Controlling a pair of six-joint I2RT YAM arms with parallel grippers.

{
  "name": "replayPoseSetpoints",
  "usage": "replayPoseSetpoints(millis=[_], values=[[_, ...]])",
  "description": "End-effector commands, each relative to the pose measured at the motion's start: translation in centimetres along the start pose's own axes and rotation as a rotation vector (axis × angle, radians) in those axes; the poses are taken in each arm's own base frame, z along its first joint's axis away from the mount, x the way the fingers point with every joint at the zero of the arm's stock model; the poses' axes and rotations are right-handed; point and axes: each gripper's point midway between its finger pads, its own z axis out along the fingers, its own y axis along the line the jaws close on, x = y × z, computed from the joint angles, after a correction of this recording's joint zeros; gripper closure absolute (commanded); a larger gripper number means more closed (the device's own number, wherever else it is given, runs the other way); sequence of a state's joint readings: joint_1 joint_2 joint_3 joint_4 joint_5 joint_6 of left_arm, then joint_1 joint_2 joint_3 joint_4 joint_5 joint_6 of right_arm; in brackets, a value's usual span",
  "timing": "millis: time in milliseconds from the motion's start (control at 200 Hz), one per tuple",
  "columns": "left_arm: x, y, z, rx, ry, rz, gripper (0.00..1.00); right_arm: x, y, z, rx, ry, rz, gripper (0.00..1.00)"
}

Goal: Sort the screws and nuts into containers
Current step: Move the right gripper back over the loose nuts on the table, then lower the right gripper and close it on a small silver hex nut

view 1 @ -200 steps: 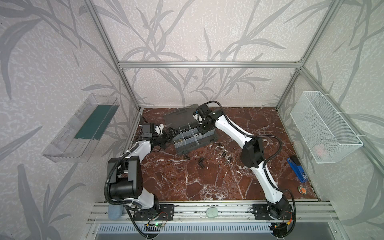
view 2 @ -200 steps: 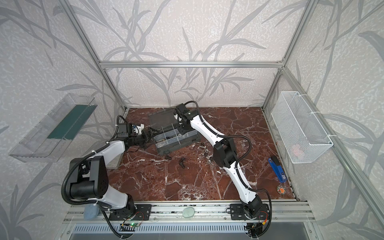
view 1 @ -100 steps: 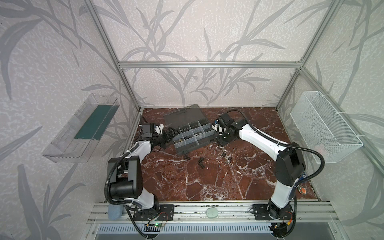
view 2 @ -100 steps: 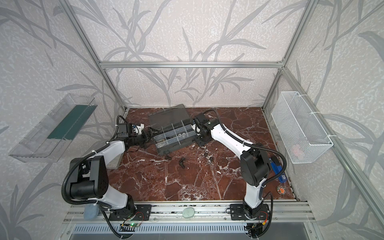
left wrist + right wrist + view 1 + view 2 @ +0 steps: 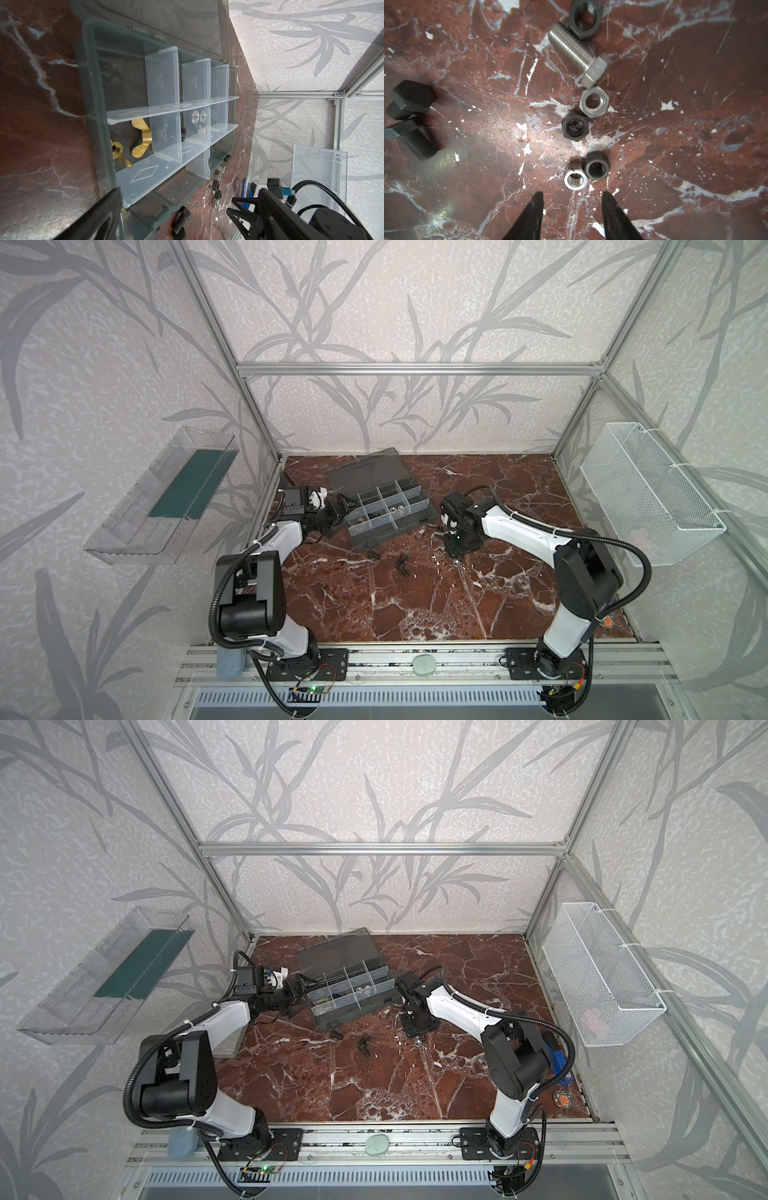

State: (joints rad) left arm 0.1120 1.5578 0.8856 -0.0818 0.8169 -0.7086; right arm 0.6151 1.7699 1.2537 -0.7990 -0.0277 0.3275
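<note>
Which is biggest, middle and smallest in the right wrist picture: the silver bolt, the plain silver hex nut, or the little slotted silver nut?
1. Silver threaded bolt: clearly largest.
2. Plain silver hex nut.
3. Little slotted silver nut: smallest, though not by much.

front marble floor point(image 5: 415, 605) bare — organizer case point(image 5: 390, 533) behind, nuts point(image 5: 597, 156) scattered

Robot lab cell — aluminium frame point(image 5: 415, 369), wallpapered panels point(image 5: 415, 302)

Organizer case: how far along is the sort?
Partway. Done: brass wing nuts and silver hex nuts sit in cells of the organizer case. In hand: nothing; the right tool is open, near a small silver nut. Left on the marble: that nut, three black nuts, a larger silver nut, a silver bolt, black bolts.
</note>
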Motion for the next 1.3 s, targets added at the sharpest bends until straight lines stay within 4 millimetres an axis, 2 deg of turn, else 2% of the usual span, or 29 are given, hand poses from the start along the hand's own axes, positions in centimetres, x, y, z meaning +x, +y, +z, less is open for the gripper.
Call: replayPoseSetpoints(millis=[0,500,705,1294], values=[[-0.3,-0.5,0.0,0.007,0.0,0.01,0.01,0.1,0.2,-0.2,-0.026,-0.019,0.138,0.51],[-0.2,-0.3,0.0,0.005,0.004,0.009,0.01,1.9,-0.3,2.3,-0.015,0.046,0.204,0.49],[-0.3,-0.4,0.2,0.007,0.005,0.01,0.0,2.1,-0.1,3.1,-0.025,0.054,0.228,0.5],[-0.3,-0.1,0.4,0.007,0.008,0.004,0.01,2.8,-0.7,4.8,0.005,0.085,0.233,0.57]])
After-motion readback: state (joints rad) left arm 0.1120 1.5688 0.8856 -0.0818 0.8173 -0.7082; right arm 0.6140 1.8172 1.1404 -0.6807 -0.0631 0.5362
